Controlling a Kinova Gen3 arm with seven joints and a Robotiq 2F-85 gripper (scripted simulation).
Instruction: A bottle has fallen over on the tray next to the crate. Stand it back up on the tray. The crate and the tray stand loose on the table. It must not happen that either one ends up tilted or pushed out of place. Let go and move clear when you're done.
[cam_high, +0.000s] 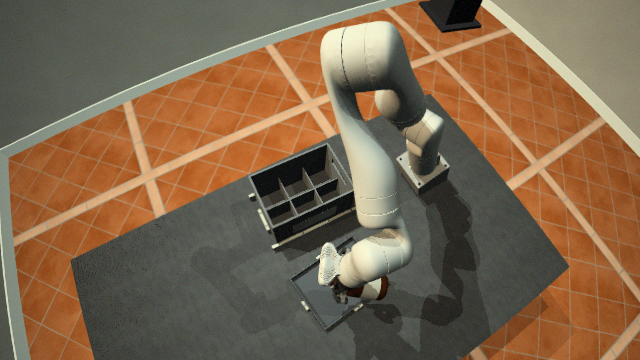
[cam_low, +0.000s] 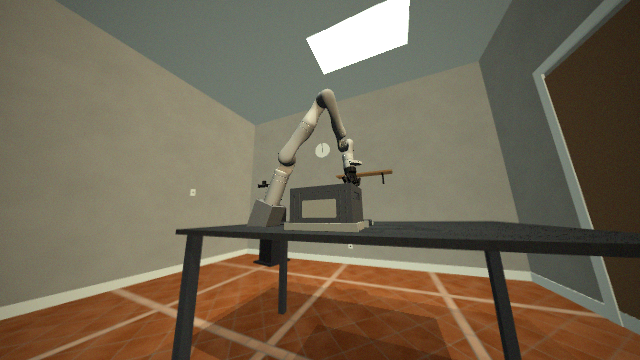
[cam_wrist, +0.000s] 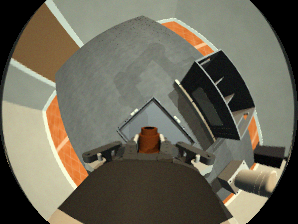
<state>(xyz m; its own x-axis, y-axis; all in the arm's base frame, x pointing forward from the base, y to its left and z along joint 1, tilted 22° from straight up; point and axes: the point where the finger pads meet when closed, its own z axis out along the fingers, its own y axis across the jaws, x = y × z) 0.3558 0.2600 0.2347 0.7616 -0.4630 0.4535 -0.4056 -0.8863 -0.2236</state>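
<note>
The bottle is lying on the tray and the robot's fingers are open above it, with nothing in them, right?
Not quite. The fingers are shut on the brown bottle, which is lifted above the tray rather than lying on it. The wrist view shows the bottle between the fingers; the top view shows the gripper over the tray.

I count one brown bottle (cam_wrist: 148, 140), one flat tray (cam_high: 312, 300) and one dark crate (cam_high: 292, 165) on my table (cam_high: 150, 295), the crate standing toward the far edge. The crate is split into six compartments. One arm is working, with one gripper (cam_wrist: 148, 152).
</note>
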